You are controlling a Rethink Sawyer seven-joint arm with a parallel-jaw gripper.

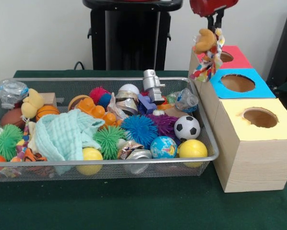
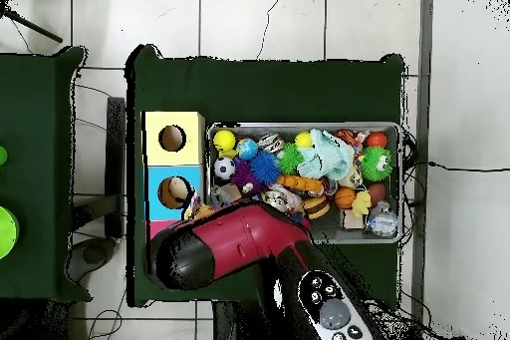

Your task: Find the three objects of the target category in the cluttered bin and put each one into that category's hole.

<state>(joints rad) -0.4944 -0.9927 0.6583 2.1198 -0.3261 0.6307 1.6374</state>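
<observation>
Currently my pincer [image 1: 213,28] grips the multicoloured knotted rope toy with tan plush head [image 1: 207,51], hanging just left of the red-topped box's hole [image 1: 226,56].

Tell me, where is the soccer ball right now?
In the front view the soccer ball lies at the right end of the wire bin, behind the yellow ball and beside the purple spiky toy.

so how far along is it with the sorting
Nothing can be confirmed as done: the insides of the holes are not visible. In hand: the gripper holds a tan plush and multicoloured rope toy over the boxes, between the red-topped box and the blue-topped box. Left: dropping it in a hole, plus searching the wire mesh bin, which is full of toys.
</observation>
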